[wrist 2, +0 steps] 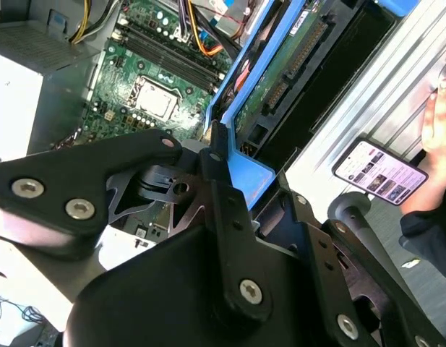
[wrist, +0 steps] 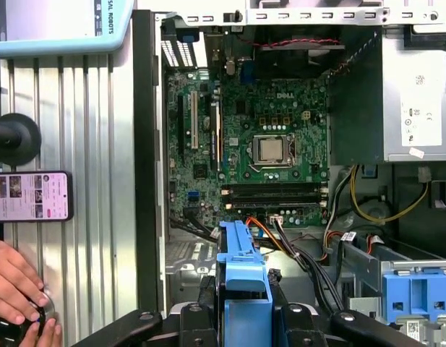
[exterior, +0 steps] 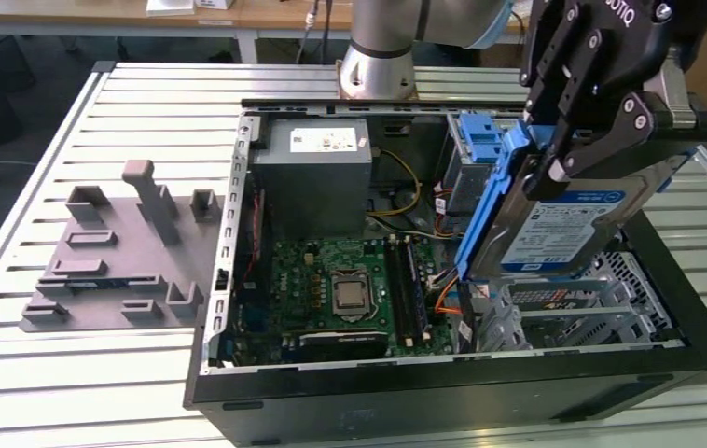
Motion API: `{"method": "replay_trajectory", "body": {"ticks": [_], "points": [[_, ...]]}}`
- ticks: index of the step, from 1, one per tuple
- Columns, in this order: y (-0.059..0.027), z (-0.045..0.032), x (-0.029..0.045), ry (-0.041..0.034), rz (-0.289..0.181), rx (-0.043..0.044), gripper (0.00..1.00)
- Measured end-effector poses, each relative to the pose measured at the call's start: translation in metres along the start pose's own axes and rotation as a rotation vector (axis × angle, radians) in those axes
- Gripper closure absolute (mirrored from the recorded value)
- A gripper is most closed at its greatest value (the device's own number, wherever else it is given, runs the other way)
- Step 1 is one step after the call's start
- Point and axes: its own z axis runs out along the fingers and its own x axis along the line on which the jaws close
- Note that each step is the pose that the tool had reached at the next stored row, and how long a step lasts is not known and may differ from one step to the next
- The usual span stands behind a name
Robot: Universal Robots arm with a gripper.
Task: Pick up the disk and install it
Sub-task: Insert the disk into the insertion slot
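At the exterior view's far left, a grey plastic stand [exterior: 117, 252] with several upright posts sits on the slatted metal table [exterior: 142, 103]. Just to its right lies an open black computer case [exterior: 453, 392], taking up the middle and right of the frame. Inside the case, toward the left, is a green circuit board [exterior: 335, 289] with a square chip in its middle. Above it in the picture sits a grey box [exterior: 316, 177] with a white sticker. The arm's base [exterior: 379, 47] rises behind the case at the upper middle.

At the upper right, the gripper [exterior: 562, 154] comes down from the top edge, its fingers clamped on the disk [exterior: 565, 224]. The disk stands tilted, nearly on edge, with its blue-and-white label facing the camera and a blue rail along its left side. Its lower end hangs over the silver metal cage [exterior: 577, 313] in the right part of the case. Whether it touches the cage cannot be told.

In both wrist views a phone [wrist: 31, 195] lies on the table slats outside the case wall, and a person's hand [wrist: 16, 289] rests near it.
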Motion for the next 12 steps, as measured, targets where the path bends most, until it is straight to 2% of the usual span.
{"method": "replay_trajectory", "body": {"ticks": [12], "points": [[-0.0161, 0.0049, 0.0019, -0.0001, 0.000, 0.0000, 0.64]]}}
